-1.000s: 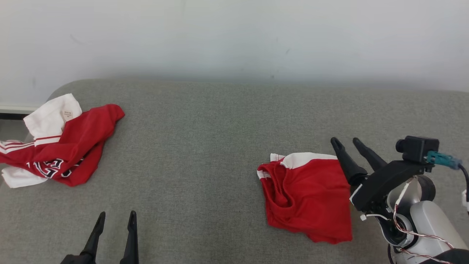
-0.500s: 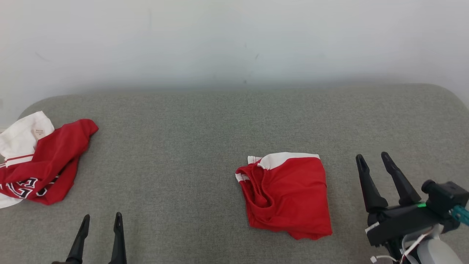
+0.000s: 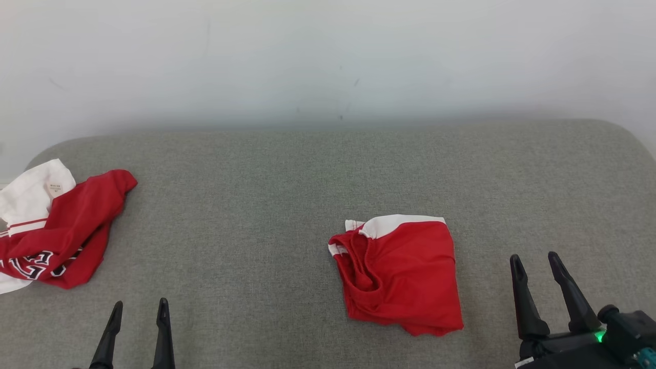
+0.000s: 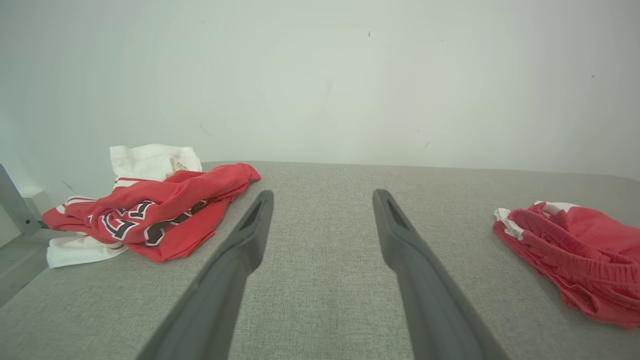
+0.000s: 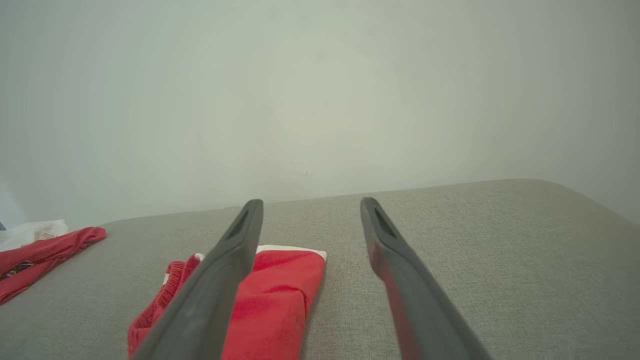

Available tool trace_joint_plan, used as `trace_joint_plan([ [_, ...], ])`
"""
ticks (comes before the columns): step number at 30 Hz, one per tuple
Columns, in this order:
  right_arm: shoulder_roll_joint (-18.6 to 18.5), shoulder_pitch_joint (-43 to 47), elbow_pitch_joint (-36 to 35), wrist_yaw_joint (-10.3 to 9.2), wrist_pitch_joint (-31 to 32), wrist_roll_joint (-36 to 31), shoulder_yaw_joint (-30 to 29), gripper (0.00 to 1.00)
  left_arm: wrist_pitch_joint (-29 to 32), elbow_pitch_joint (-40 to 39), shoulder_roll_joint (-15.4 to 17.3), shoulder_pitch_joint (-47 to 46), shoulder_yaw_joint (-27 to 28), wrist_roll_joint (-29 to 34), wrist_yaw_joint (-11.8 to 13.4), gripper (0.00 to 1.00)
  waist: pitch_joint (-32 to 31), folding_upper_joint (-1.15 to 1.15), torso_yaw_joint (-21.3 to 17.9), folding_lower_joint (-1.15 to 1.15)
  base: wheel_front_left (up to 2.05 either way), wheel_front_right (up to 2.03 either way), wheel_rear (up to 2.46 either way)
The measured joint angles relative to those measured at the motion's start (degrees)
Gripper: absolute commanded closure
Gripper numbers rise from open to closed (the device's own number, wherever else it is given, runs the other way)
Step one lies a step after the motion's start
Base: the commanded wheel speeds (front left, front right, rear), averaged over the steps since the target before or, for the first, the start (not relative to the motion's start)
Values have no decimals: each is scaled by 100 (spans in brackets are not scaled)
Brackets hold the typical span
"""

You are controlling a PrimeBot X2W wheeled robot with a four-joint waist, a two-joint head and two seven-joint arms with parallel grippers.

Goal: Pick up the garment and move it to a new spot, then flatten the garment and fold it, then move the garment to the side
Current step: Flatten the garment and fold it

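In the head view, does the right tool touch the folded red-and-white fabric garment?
No: the right tool stands open, and bare grey fabric surface lies between it and the folded red-and-white garment.

The left gripper (image 3: 140,303) carries two long matte black fingers (image 3: 163,333), each slim, smooth and tapering to a blunt rounded tip. Seen up close from the wrist, they look dark grey and broad at the root, with a narrow elongated recess (image 4: 250,219) sunk into the inner face just below each tip. The right gripper (image 3: 534,256) has the same pair of tapered black fingers, flaring where they meet a chunky black base block (image 3: 551,349). A small bright green light (image 3: 598,336) glows on that block. Beside it sits a rounded black camera housing (image 3: 622,328), with a teal connector (image 3: 647,355) at its lower edge.
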Motion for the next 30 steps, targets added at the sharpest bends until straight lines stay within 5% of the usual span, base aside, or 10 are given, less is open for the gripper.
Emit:
trace_joint_plan([
  [15,561,459,-282,0,-21,-578,-441,0,0,-35,22,51,-16,3,0,0,-20,0,77,0,0,0,0],
  [30,732,514,-77,0,113,-821,-577,0,1,4,80,76,-77,5,0,0,-63,0,156,0,0,0,0],
])
